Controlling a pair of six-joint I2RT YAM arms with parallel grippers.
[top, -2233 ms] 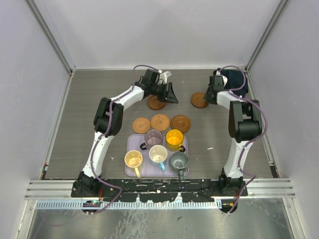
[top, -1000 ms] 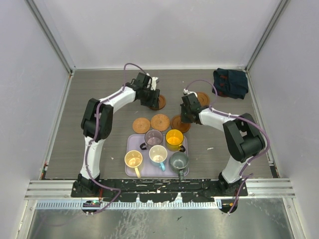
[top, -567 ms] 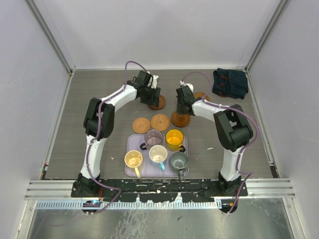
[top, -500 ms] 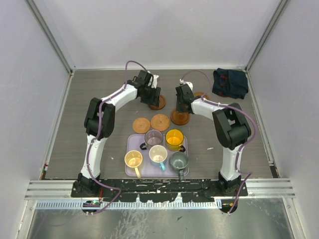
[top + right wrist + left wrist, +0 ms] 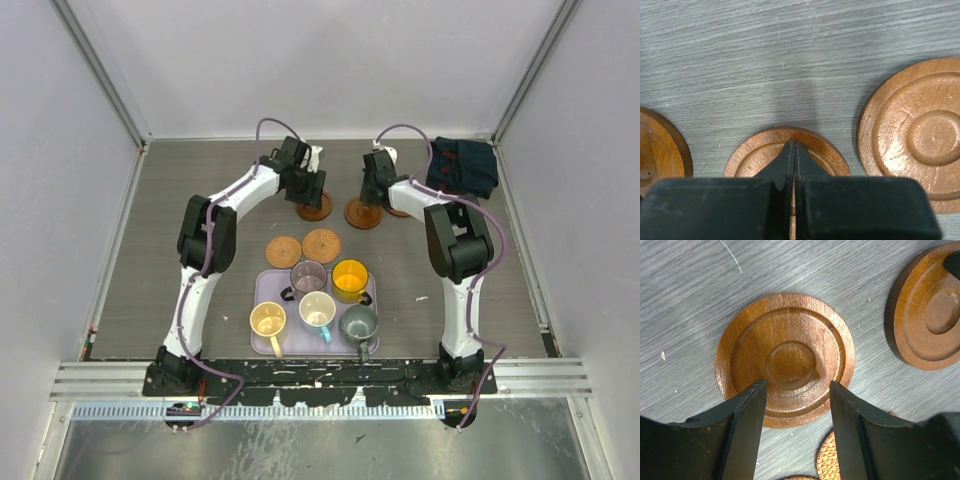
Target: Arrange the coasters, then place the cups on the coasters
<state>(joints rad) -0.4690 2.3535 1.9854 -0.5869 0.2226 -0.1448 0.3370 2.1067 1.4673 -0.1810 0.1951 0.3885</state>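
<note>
Holding nothing, 5 coasters point(image 5: 322, 244), grey tbl point(image 5: 170, 230), walls point(image 5: 320, 60) prob. white

The grey wood-grain table point(image 5: 150, 250) is open along its left side. Small handled mugs point(image 5: 317, 311) on a lavender rectangular tray point(image 5: 267, 282) block the near middle, and a dark folded cloth point(image 5: 462, 167) blocks the far right corner.

Five cups point(image 5: 317, 311) stand in the tray point(image 5: 266, 284), two behind and three in front. Two coasters point(image 5: 284, 251) lie side by side just off the tray's 12 o'clock edge. Three more coasters point(image 5: 319, 210) lie in a row farther out toward 12 to 1 o'clock, with the cloth point(image 5: 462, 165) at 2 o'clock from that row.
</note>
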